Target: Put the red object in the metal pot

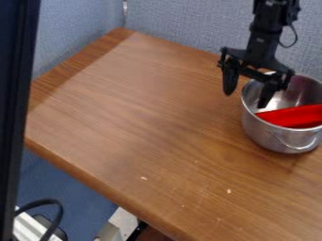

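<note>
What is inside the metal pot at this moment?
The red object lies inside the metal pot, slanting across its interior. The gripper hangs open above the pot's left rim, hiding part of the inside wall. The pot floor under the red object cannot be seen.

— How's the light?
— Even and soft, fairly bright; the worktop (138, 113) shows mild sheen at centre, with no hard shadows.
— Sharpness?
— Low resolution, grainy throughout; a dark blurred band fills the left edge.
</note>
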`<state>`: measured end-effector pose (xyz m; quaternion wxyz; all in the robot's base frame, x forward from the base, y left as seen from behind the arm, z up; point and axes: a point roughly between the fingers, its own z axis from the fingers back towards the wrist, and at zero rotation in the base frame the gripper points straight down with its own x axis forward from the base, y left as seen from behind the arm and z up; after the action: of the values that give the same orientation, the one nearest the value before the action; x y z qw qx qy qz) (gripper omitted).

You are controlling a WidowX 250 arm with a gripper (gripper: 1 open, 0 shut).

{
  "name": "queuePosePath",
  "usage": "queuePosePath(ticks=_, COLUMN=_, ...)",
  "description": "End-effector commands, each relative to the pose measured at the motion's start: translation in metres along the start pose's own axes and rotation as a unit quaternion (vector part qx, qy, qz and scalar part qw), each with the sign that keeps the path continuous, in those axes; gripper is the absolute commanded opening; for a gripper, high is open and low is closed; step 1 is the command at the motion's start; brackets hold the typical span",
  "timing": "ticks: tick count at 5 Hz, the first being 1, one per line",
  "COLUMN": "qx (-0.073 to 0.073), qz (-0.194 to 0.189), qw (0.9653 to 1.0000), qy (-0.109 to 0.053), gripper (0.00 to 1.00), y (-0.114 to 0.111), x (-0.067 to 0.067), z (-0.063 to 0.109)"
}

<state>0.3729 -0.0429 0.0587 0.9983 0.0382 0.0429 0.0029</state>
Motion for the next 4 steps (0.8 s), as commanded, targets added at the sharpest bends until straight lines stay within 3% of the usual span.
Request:
queuePosePath(ticks=1, qx=-0.010, qz=0.005, qw=0.9988, qy=-0.047, gripper=1.00, y=0.005, x=0.006, z=0.028)
queuePosePath(ticks=2, qx=-0.015, qz=0.001, qw=0.9981, qy=-0.059, gripper=1.00, y=0.004, x=0.005, z=0.034)
queuePosePath(ticks=4, qx=-0.018, qz=0.027, qw=0.9953, qy=-0.092, gripper=1.00, y=0.049, x=-0.005, z=0.066)
